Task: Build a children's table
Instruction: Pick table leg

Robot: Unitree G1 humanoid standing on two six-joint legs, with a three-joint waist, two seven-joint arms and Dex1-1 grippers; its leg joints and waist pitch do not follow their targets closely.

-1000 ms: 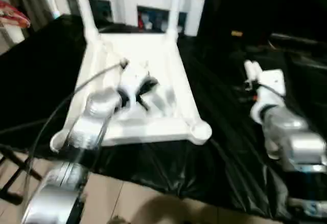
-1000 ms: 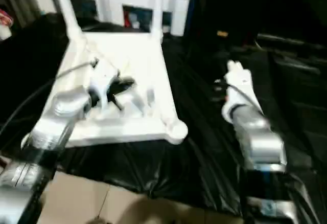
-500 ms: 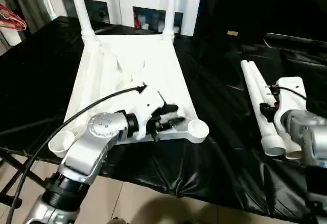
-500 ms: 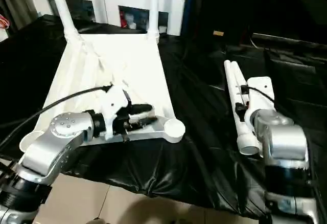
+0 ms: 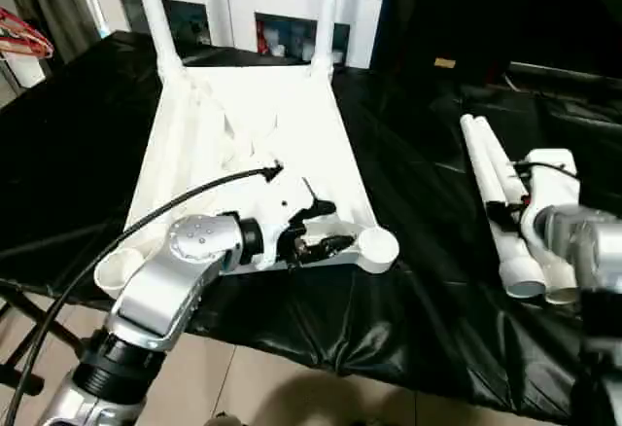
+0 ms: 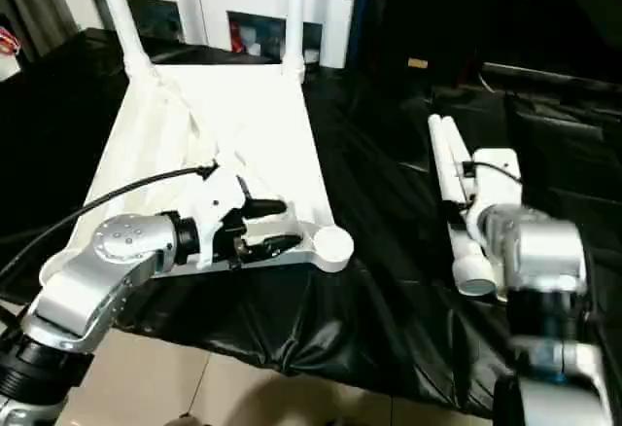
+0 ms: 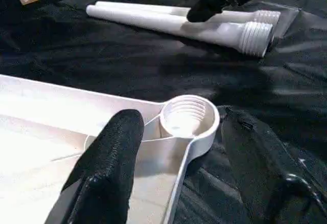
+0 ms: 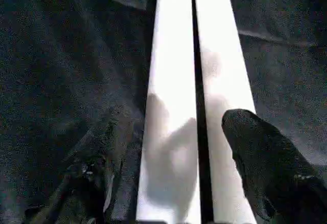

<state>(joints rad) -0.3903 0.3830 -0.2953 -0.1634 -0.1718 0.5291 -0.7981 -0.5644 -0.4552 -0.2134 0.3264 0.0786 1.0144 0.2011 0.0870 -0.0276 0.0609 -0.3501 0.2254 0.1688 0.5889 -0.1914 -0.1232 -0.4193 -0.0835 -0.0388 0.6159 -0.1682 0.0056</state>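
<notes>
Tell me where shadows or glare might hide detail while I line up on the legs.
Right wrist view: the two loose legs glare nearly blank white, with soft finger shadows across them. Left wrist view: the near finger is out of focus, while the corner socket and its threads read clearly. Left eye view: the black cover shows only mild sheen.

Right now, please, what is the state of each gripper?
Left gripper: open, holding nothing, at the tabletop's corner socket.
Right gripper: open, holding nothing, over the two loose legs.

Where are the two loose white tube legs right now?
The two loose white tube legs lie side by side on the black cloth, right of the upturned white tabletop, beneath the right gripper.
</notes>
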